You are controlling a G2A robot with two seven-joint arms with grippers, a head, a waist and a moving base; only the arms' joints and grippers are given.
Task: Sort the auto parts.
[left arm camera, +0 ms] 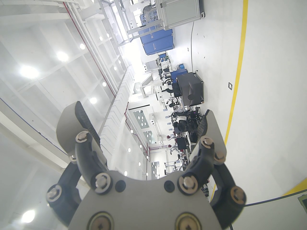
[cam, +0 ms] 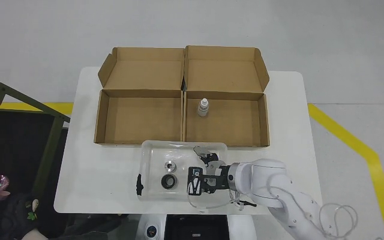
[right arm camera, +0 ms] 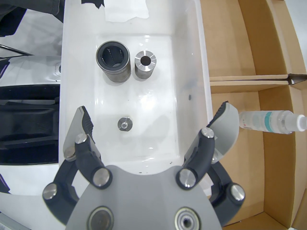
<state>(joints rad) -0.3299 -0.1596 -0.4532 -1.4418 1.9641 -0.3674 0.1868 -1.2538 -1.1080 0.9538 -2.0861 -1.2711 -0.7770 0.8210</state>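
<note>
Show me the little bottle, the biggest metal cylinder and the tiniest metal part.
little bottle (cam: 204,109), top view, on its body.
biggest metal cylinder (right arm camera: 116,74), right wrist view, on its side wall.
tiniest metal part (right arm camera: 125,123), right wrist view, on its top face.

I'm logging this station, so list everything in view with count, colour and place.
Bin: 1, translucent white, on the table
Large sleeve: 1, dark grey, in the bin
Steel cylinder: 1, silver, beside the sleeve
Small metal part: 1, silver, in the bin
Cardboard boxes: 2, brown, open, beyond the bin
Bottle: 1, clear, white cap, in one box
Table: 1, white
Right gripper: 1, grey, open, over the bin
Left gripper: 1, grey, open, facing the room
</note>
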